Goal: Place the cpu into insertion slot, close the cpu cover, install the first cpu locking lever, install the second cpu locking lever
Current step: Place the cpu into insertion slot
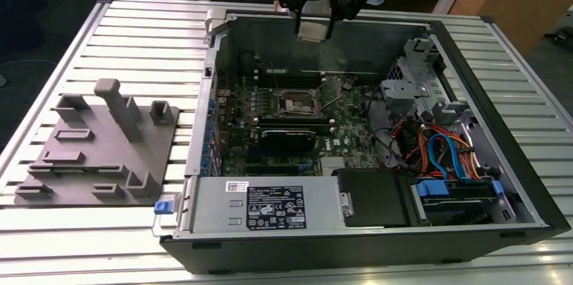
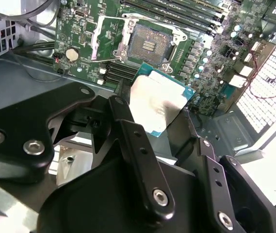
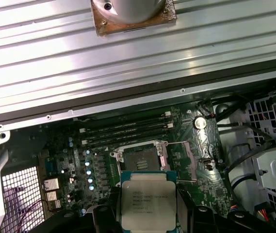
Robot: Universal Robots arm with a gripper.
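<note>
My gripper [image 1: 315, 22] hangs above the back wall of the open computer case, shut on the cpu [image 1: 313, 32], a flat square chip with a silvery top. In both wrist views the cpu [image 2: 159, 104] [image 3: 147, 206] sits between the black fingers [image 2: 123, 116]. It is well above the green board. The insertion slot [image 1: 296, 102] [image 2: 147, 43] [image 3: 140, 159] lies bare, its dark contact field showing. The cpu cover [image 2: 100, 38] [image 3: 197, 148] stands swung open at the socket's side. Thin wire levers [image 3: 179, 142] are raised beside it.
Case walls [image 1: 215, 84] ring the board. A black block [image 1: 286, 139] and long memory slots [image 3: 128, 131] flank the socket. A power supply [image 1: 259, 208] fills the front. Drive cage and coloured cables [image 1: 447, 157] crowd the exterior view's right. A grey fixture plate [image 1: 98, 151] lies outside on the slatted table.
</note>
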